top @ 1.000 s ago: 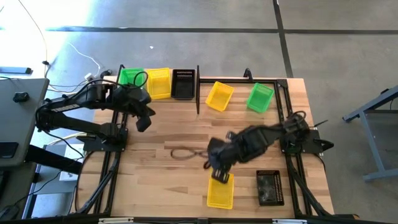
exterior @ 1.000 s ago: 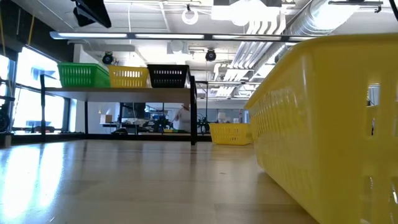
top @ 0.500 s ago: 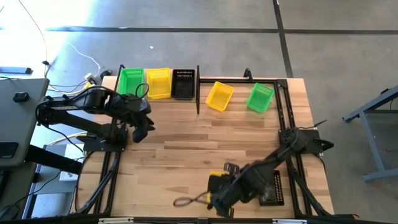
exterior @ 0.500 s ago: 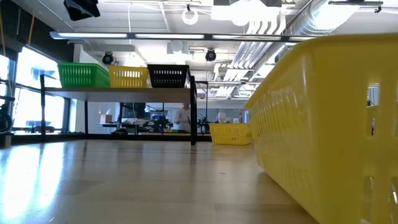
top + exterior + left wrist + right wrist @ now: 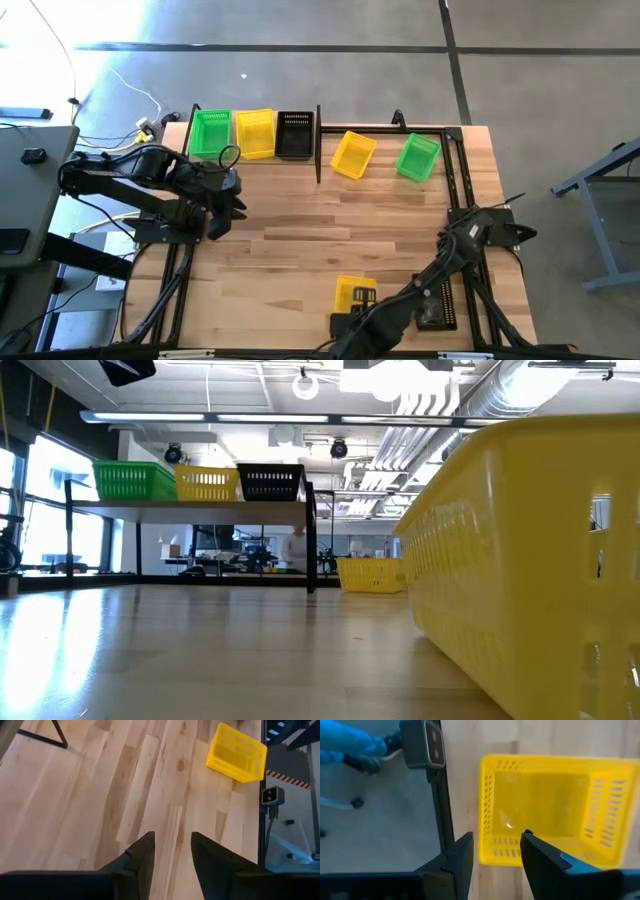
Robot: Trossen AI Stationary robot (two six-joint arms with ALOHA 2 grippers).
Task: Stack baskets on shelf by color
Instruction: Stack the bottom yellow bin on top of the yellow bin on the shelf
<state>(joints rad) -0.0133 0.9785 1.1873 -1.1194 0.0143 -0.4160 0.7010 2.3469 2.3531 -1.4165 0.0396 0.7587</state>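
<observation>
The shelf point(image 5: 190, 505) stands at the far left and carries a green basket point(image 5: 210, 133), a yellow one point(image 5: 255, 133) and a black one point(image 5: 294, 135) side by side. A yellow basket point(image 5: 352, 153) and a green basket point(image 5: 417, 157) rest on the table to its right. Another yellow basket point(image 5: 555, 810) sits by the near edge, and a black basket point(image 5: 437, 300) lies beside it, partly under my right arm. My right gripper point(image 5: 497, 837) hovers open over that yellow basket's near end. My left gripper point(image 5: 172, 840) is open over bare wood at the left.
A black metal frame point(image 5: 455, 170) runs along the table's right side. The table's near edge point(image 5: 442, 820) lies just beside my right gripper, and a small camera box point(image 5: 422, 742) sits there. Open wood spreads across the middle of the table point(image 5: 330, 230).
My right arm has swung from the near yellow basket's far end toward the table's near edge, and the basket stays on the table. My left gripper has moved away from the shelf, toward the near edge.
</observation>
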